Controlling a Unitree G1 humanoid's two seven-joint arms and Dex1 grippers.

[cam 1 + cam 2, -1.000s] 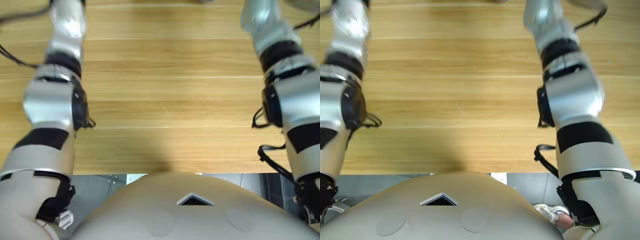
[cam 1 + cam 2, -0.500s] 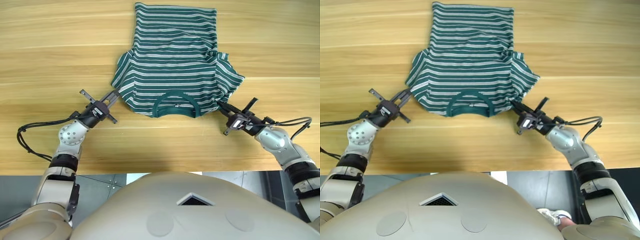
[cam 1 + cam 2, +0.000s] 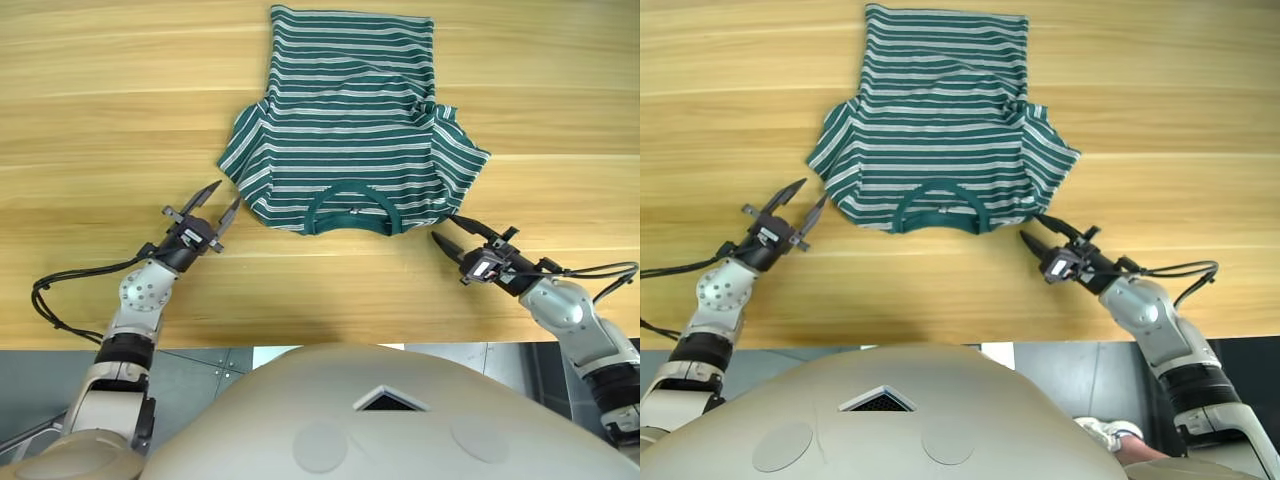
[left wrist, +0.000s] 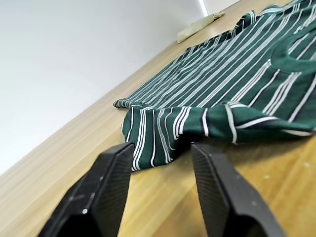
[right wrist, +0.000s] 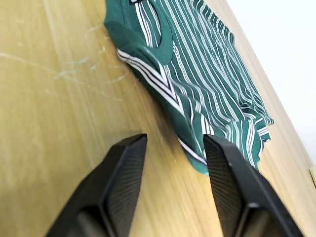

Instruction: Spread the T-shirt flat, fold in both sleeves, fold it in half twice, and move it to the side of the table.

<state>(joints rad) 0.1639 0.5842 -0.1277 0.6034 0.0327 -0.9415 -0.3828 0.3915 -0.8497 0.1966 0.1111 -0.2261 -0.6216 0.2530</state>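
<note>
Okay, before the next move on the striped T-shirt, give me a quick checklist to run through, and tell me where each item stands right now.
1. Left gripper open: ok.
2. Right gripper open: ok.
3. Grippers free of cloth: ok, both sit on the near side of the T-shirt, holding nothing.
4. T-shirt spread flat: not ok, the cloth is rumpled at both shoulders.
5. Sleeves folded in: not ok, both stick out to the sides.
6. Collar toward the robot, between the grippers: ok.
</note>
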